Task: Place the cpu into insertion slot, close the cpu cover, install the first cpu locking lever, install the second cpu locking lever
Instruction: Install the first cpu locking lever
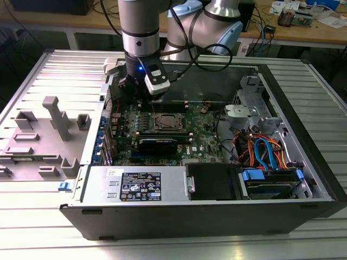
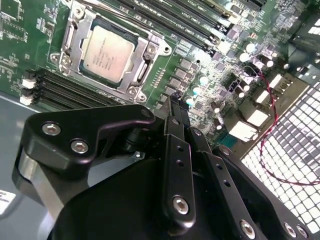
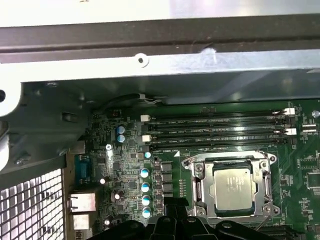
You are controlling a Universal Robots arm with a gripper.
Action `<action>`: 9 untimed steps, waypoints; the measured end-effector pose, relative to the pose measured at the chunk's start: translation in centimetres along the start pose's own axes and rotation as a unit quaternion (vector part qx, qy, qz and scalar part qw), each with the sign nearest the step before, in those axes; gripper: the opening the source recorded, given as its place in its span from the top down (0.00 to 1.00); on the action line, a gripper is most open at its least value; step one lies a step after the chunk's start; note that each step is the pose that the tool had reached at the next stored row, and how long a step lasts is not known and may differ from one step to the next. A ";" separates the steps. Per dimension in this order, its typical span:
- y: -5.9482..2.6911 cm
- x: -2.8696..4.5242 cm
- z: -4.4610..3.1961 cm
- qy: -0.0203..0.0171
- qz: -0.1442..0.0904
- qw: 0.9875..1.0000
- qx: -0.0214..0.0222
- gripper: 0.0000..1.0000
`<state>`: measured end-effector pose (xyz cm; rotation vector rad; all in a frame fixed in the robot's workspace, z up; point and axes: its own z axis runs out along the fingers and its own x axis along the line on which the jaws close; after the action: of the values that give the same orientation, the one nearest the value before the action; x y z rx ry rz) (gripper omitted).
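Layout as I see it: the cpu (image 2: 107, 54) sits in the insertion slot (image 1: 167, 130) on the circuit board (image 2: 15, 45), with memory slots (image 3: 217, 127) just beside it. My gripper (image 2: 176, 100) hangs over the board near the slot. A drive cage (image 1: 269, 180) lies toward the exterior view's right.

cpu (image 3: 234, 186) in insertion slot (image 3: 199, 186), memory slots (image 3: 215, 130) alongside, green circuit board (image 3: 130, 165)

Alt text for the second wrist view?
The cpu sits in the insertion slot with the silvery cpu cover flat around it, on a green circuit board. The black pincer looms in the foreground, apart from the slot.
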<state>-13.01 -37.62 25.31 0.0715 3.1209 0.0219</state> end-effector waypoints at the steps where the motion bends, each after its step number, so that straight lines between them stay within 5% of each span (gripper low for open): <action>1: 0.00 0.08 0.00 0.000 -0.001 1.000 0.000 0.89; 9: 1.37 0.32 0.02 0.000 -0.009 1.000 0.000 0.89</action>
<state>-13.26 -36.24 25.31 0.0423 3.1210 0.0221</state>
